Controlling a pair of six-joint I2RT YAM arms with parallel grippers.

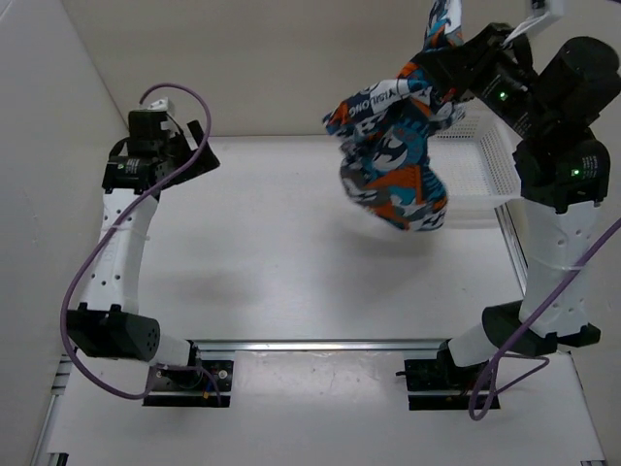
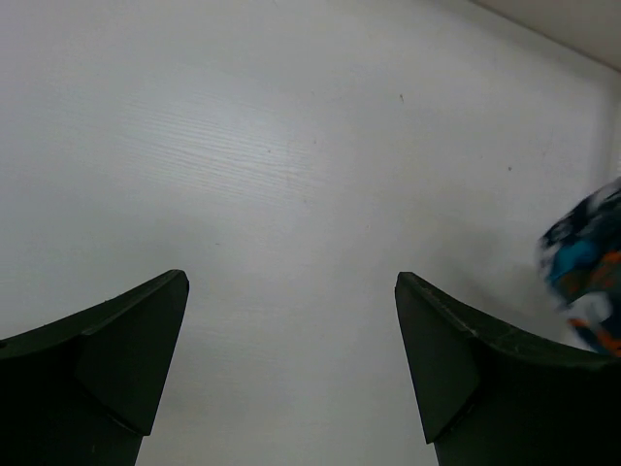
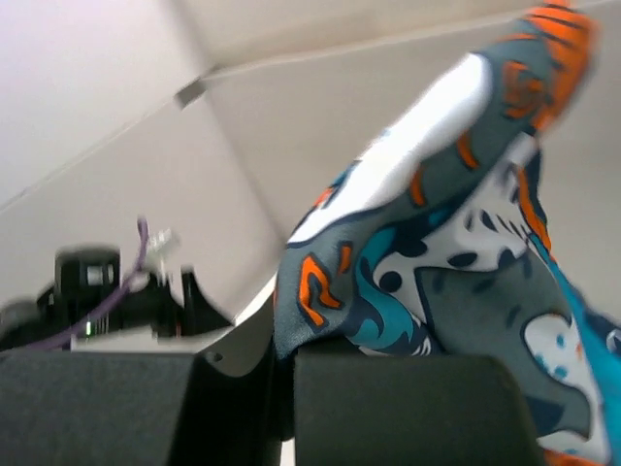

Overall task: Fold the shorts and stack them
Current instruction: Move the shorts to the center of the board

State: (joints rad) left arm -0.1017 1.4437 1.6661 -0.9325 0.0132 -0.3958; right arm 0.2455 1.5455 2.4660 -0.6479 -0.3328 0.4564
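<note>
Table [image 1: 272, 262] centre open | right jaws clamp shorts [image 1: 393, 160] aloft beside basket [image 1: 490, 160] | left jaws apart

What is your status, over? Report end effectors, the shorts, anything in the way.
Left end effector open, empty. Right end effector shut on shorts, bunched, hanging above table. Basket at right edge; nothing else in the way.

Printed shorts [image 1: 393, 155], bunched, hanging above table

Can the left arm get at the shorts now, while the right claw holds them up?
Probably yes. The shorts hang in the air from the shut right claw, and nothing stands between them and the open left claw.
</note>
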